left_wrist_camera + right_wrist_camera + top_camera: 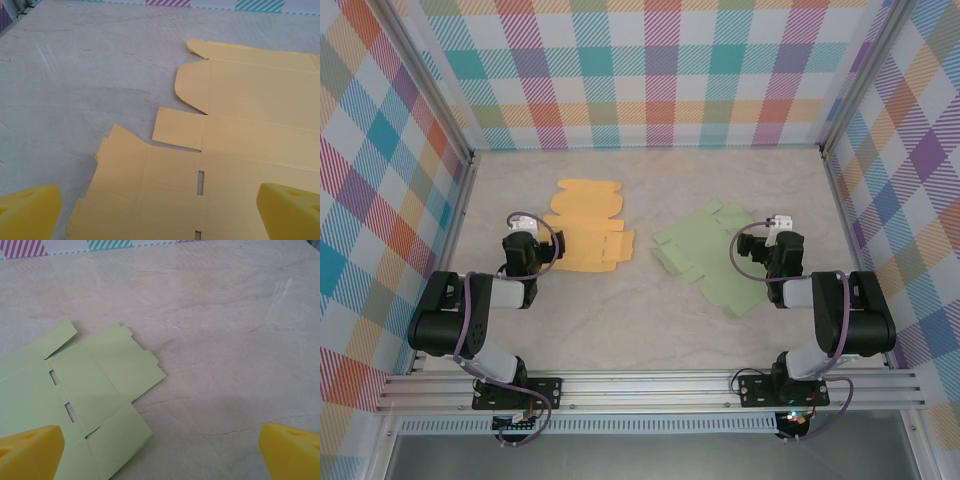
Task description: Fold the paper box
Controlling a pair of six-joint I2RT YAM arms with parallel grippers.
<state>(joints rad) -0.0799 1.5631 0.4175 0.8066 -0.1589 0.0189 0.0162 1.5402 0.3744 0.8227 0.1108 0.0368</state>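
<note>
This looks like a robot cell in a lab — a small closed work space. The table point(650, 335) has a pale marble-look top and stands between three walls point(660, 70) printed with bright checks, fixed in bare metal posts point(438, 105). The walls rise well above the arms. Along the near edge runs an aluminium rail point(650, 385), and on it are bolted the left arm point(450, 325) and the right arm point(850, 320) — both black, with purple cables point(469, 305) hanging loose.
</note>
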